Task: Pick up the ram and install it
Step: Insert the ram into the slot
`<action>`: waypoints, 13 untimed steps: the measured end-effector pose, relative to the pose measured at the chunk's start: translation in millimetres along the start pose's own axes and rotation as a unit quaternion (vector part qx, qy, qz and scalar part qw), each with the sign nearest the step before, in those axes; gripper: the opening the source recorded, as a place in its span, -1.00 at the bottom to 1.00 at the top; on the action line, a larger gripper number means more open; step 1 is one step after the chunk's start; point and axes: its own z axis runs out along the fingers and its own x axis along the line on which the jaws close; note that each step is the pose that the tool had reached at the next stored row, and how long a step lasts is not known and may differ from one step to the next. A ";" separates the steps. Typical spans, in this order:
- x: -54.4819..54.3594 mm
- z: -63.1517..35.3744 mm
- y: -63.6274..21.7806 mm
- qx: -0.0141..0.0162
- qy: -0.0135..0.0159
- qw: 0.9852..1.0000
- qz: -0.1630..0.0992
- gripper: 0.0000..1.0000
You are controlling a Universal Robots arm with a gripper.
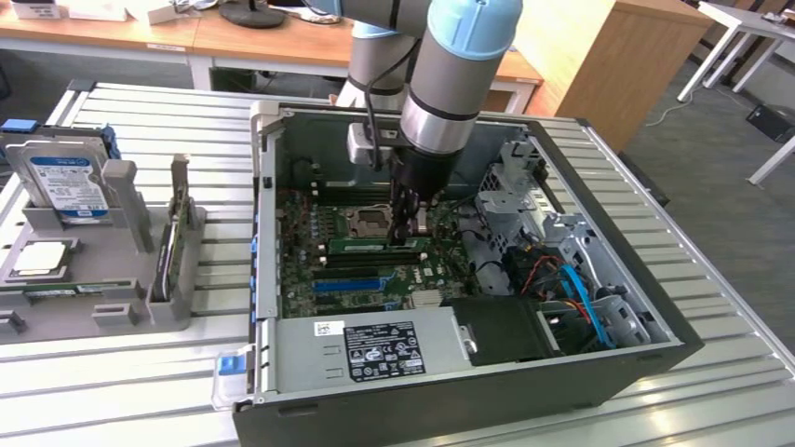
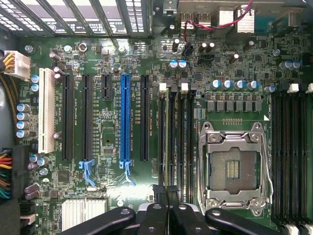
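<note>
One ram (image 1: 372,246) stands seated on the board (image 2: 205,63) near the socket (image 2: 234,169); our pincer (image 2: 167,190), tips together, sits over one end. We judge it light, stiff, fragile: hold its long edges only.

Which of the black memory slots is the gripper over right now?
The one holding the long green ram stick, in the bank between the silver CPU socket and the blue plastic expansion slot. The black gripper hangs over it; neighbouring slots look empty.
</note>
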 end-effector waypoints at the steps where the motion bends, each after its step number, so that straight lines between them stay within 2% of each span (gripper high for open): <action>1: 0.0 0.0 0.0 0.000 0.000 1.000 0.000 -0.76; 13: 0.0 2.7 -0.1 0.000 0.000 1.000 0.000 -0.76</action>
